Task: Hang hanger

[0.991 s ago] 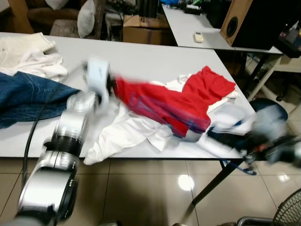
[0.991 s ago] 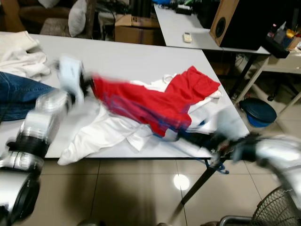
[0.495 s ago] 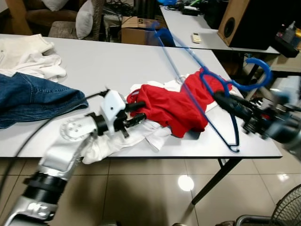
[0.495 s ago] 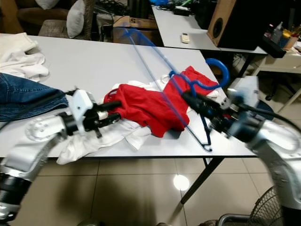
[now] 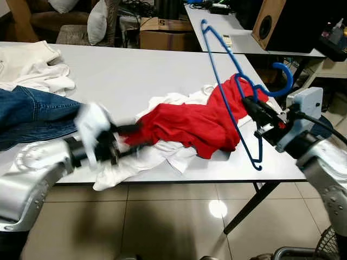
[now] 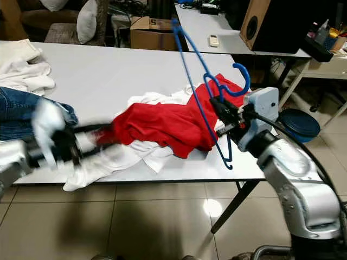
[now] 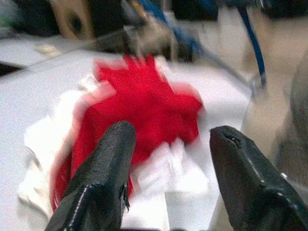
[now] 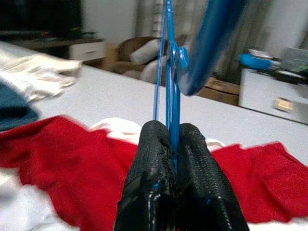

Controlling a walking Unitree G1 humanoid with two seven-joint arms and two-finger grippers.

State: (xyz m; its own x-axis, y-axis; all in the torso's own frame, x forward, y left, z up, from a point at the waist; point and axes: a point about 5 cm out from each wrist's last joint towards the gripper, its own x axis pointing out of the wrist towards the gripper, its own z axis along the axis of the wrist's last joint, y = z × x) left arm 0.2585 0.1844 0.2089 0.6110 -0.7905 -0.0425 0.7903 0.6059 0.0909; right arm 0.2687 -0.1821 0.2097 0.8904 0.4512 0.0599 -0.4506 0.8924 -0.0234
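- At the far left of the white table lie a cream-white garment and, nearer the front edge, a pair of blue jeans.
- The left gripper is low over the table's front part, blurred in the head views. Its black fingers are spread apart with nothing between them, and they point at the pile of clothes.
- A white garment lies crumpled under and around the gripper's tips, spilling toward the table's front edge.
- On top of it rests a red garment, bunched up and running from the middle of the table toward its right end.
- The blue hanger is held up in the air above the right end of the red garment, tilted, with one long arm rising toward the back of the table, its lower end hanging above the table near its front edge, and its hook curling to the right.
- The right gripper has its fingers pressed together on the hanger's thin blue wire just below the hook; the right wrist view shows the wire pinched between the two black pads.
- Behind the table stand a cardboard box, a second table and a wooden speaker.
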